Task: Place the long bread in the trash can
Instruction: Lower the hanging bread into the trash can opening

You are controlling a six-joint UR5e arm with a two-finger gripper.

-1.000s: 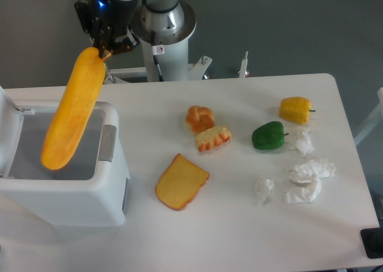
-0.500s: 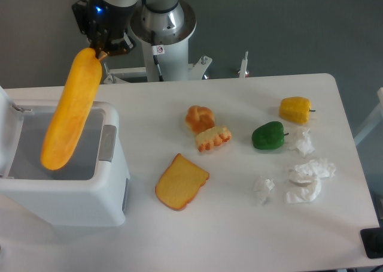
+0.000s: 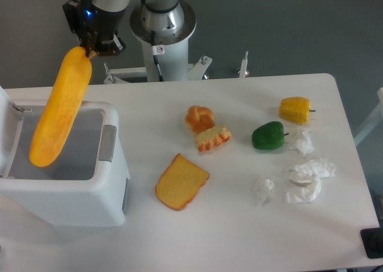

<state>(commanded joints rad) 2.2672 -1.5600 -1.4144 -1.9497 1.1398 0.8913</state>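
Note:
The long bread [image 3: 60, 107], a smooth orange-yellow loaf, hangs tilted over the open trash can [image 3: 114, 191]. Its lower end is above the can's left side and its upper end is clamped in my gripper [image 3: 88, 49], which is shut on it at the top left. The white can stands at the table's left edge with a grey latch panel [image 3: 107, 142] on its right wall and its lid raised at the far left.
On the table lie a toast slice [image 3: 181, 181], a bread roll [image 3: 200, 117], a ridged pastry [image 3: 213, 138], a green pepper [image 3: 267, 135], a yellow pepper [image 3: 295, 109] and crumpled tissues [image 3: 308, 179]. The arm's base [image 3: 163, 26] stands behind the table.
My gripper has carried the long bread to the left, so its lower end now hangs further over the can's left side.

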